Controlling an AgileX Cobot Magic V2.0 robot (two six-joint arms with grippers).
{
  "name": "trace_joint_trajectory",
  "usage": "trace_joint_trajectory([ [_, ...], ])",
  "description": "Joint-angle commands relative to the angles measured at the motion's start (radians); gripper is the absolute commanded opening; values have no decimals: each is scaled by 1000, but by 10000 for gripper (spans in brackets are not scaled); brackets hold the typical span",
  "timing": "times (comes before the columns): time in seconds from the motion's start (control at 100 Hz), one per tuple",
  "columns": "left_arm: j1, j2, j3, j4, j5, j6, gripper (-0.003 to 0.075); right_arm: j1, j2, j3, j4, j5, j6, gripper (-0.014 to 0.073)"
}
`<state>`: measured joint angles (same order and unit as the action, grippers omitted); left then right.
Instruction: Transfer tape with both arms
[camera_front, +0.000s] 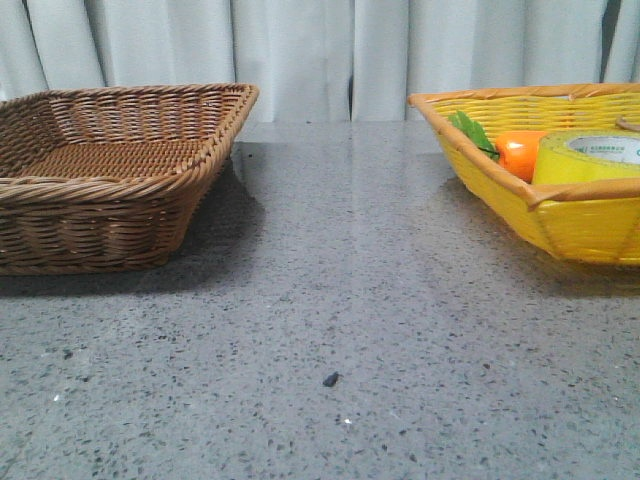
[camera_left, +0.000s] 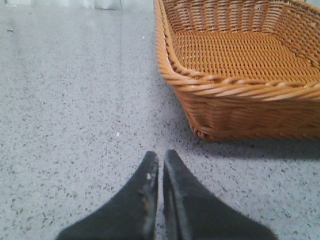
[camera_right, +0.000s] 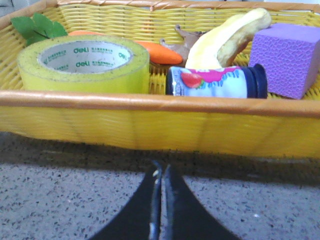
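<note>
The yellow tape roll (camera_right: 84, 63) with a white core and green print lies flat in the yellow basket (camera_right: 160, 102). It also shows in the front view (camera_front: 590, 157) at the far right, next to the orange carrot (camera_front: 520, 153). My right gripper (camera_right: 161, 167) is shut and empty, low over the table just outside the basket's near wall. My left gripper (camera_left: 160, 156) is shut and empty, over the table beside the brown wicker basket (camera_left: 240, 90). Neither arm shows in the front view.
The brown wicker basket (camera_front: 110, 180) stands at the left and holds nothing. The yellow basket (camera_front: 560, 200) also holds a carrot (camera_right: 155, 51) with green leaves (camera_right: 35, 27), a banana (camera_right: 225, 42), a small can (camera_right: 215, 82) and a purple block (camera_right: 285, 57). Grey speckled table (camera_front: 330, 330) lies between.
</note>
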<state>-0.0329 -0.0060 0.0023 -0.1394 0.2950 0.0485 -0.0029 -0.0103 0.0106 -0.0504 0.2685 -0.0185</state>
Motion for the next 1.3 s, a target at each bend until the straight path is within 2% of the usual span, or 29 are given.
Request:
trace_joint_trajectory([
  [0.0, 3, -30, 10, -3, -98, -9, -21, -8, -20, 21, -3, -92, -6, -46],
  [0.33, 3, -30, 10, -3, -171, -9, -21, -8, -20, 21, 19, -122, -6, -46],
  [0.6, 3, -30, 10, -3, -171, -9, -21, -8, -20, 21, 19, -185, -6, -46],
  [0.84, 3, -30, 10, -3, -182, -9, -21, -8, -20, 21, 19, -185, -6, -46],
  [1.06, 3, -30, 10, -13, -319, -9, -21, -8, -20, 8, 21, -348, -6, -46],
  [1.17, 3, -30, 6, -15, -348, -9, -21, -8, -20, -38, 21, -317, -6, -46],
  [1.29, 3, -30, -9, -58, -340, -9, -21, -8, -8, -112, 38, -200, -6, -46],
])
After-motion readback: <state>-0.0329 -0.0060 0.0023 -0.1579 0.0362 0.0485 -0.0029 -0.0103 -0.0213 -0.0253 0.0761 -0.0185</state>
